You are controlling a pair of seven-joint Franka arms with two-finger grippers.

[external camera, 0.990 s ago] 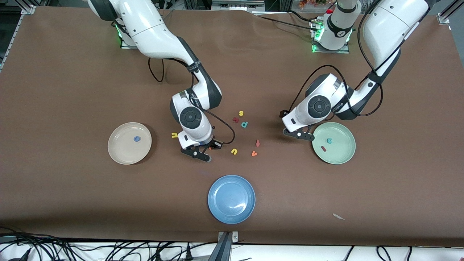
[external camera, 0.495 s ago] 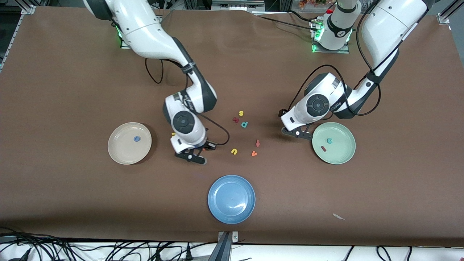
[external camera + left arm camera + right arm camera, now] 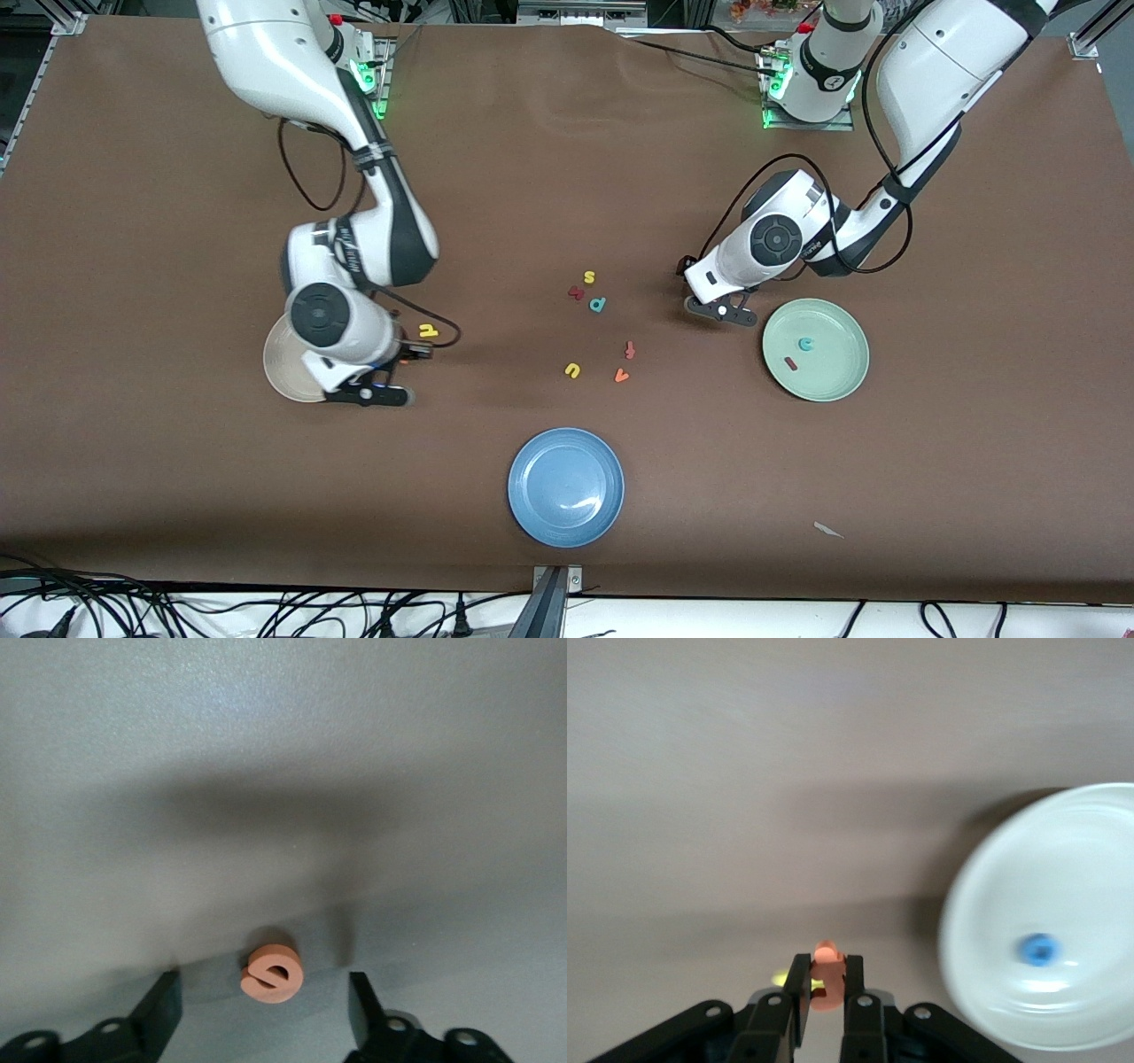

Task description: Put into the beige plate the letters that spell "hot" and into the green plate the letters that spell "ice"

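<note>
My right gripper (image 3: 827,979) is shut on the orange t (image 3: 827,967). It hangs over the table (image 3: 400,361) beside the beige plate (image 3: 1045,912), where the blue o (image 3: 1038,950) lies. In the front view the right hand hides most of that plate (image 3: 279,368). The yellow h (image 3: 429,330) lies on the table close by. My left gripper (image 3: 263,988) stands open with the orange e (image 3: 271,973) lying between its fingers, untouched. That gripper (image 3: 719,310) is low beside the green plate (image 3: 837,377), which holds the teal c (image 3: 805,344) and the dark red i (image 3: 789,362).
Loose letters lie mid-table: yellow s (image 3: 588,277), a dark red letter (image 3: 576,292), a teal one (image 3: 598,305), another dark red (image 3: 630,350), yellow u (image 3: 572,370), an orange one (image 3: 621,376). A blue plate (image 3: 565,486) sits nearer the camera. A paper scrap (image 3: 828,530) lies toward the left arm's end.
My right arm has carried the orange t from mid-table to beside the beige plate, uncovering the yellow h. My left gripper has shifted slightly away from the green plate.
</note>
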